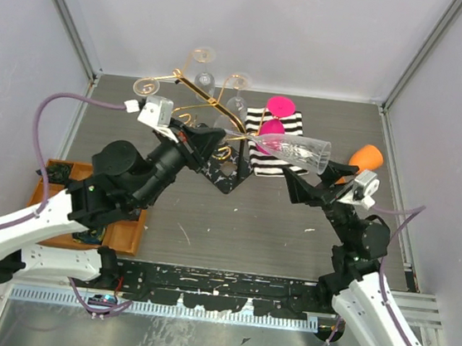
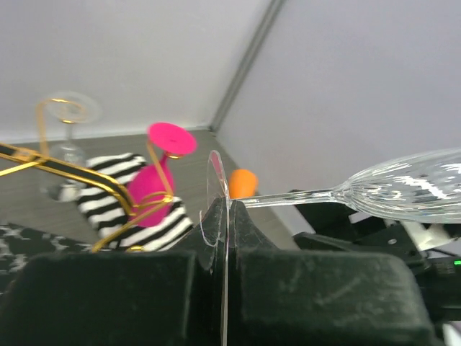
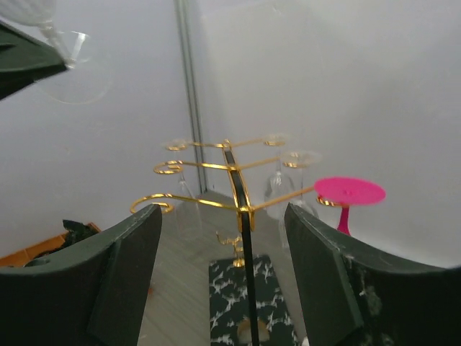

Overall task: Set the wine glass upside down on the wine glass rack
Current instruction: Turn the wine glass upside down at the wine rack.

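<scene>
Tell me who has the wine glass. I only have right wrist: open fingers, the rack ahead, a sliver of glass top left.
Observer: The left gripper is shut on the foot of the wine glass. The left wrist view shows the disc edge-on between its fingers.
Operator: Orientation?
Observer: Roughly horizontal in the top view, with the bowl pointing toward the robot's right.
Operator: What's under it?
Observer: A striped cloth. The bowl crosses over it in the top view.
Operator: Anything else on that side?
Observer: An orange object, at the far right, just past the bowl's rim.
</scene>
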